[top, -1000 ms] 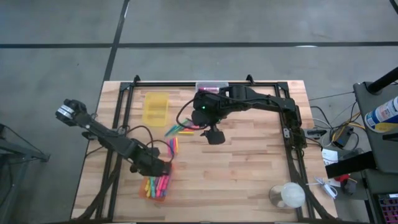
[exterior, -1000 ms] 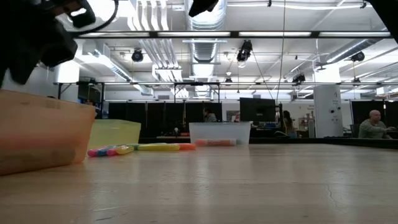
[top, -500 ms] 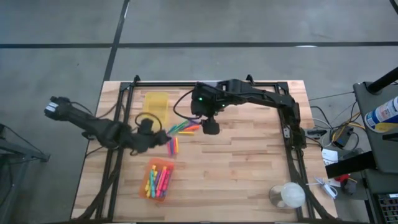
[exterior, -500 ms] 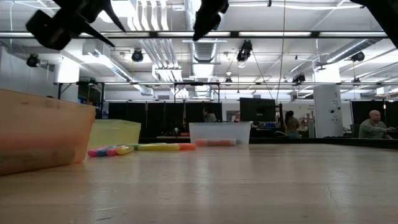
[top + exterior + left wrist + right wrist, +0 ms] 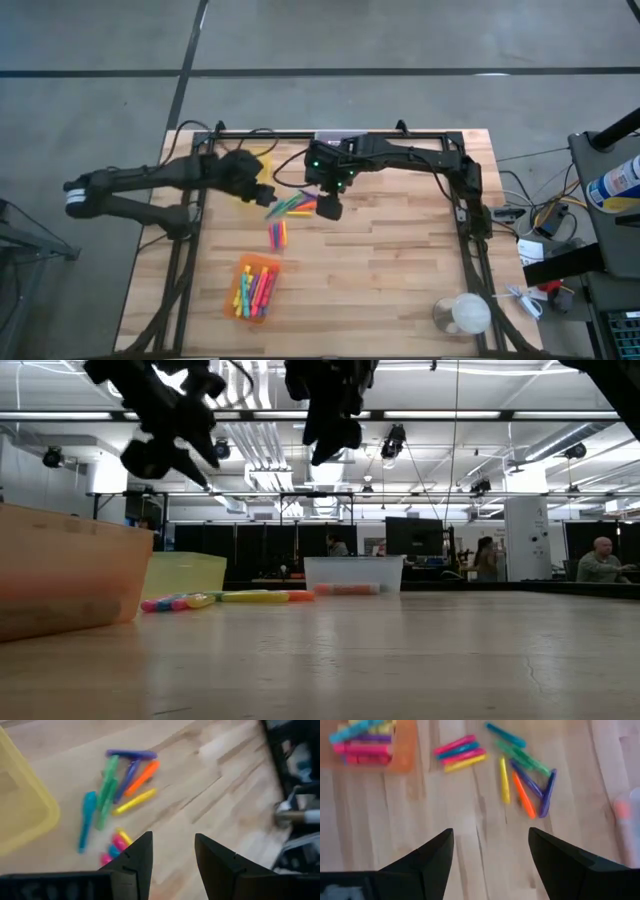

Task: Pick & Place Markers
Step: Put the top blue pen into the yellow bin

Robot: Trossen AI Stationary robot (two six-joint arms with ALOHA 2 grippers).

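I have both arms up over the far half of the bench (image 5: 400, 270), above the loose markers (image 5: 292, 207), and neither claw carries anything. The left claw (image 5: 262, 192) hangs just beside the yellow bin (image 5: 250, 160), its fingers (image 5: 137, 857) apart with bare wood showing between them in its wrist view; I judge it is there to drop onto the fan of green, blue, purple, orange and yellow markers lying in front of it. The right claw (image 5: 329, 207) hovers at the other end of that same fan, fingers (image 5: 432, 855) spread wide and empty, so the two claws flank the pile rather than crowd one spot. A second small cluster (image 5: 279, 233) of pink, blue and yellow markers lies a little nearer the orange bin (image 5: 253, 290), which already holds a layer of sorted markers. I read that bin as the drop point. The clear bin (image 5: 340, 139) sits at the far edge, partly hidden by the right arm.
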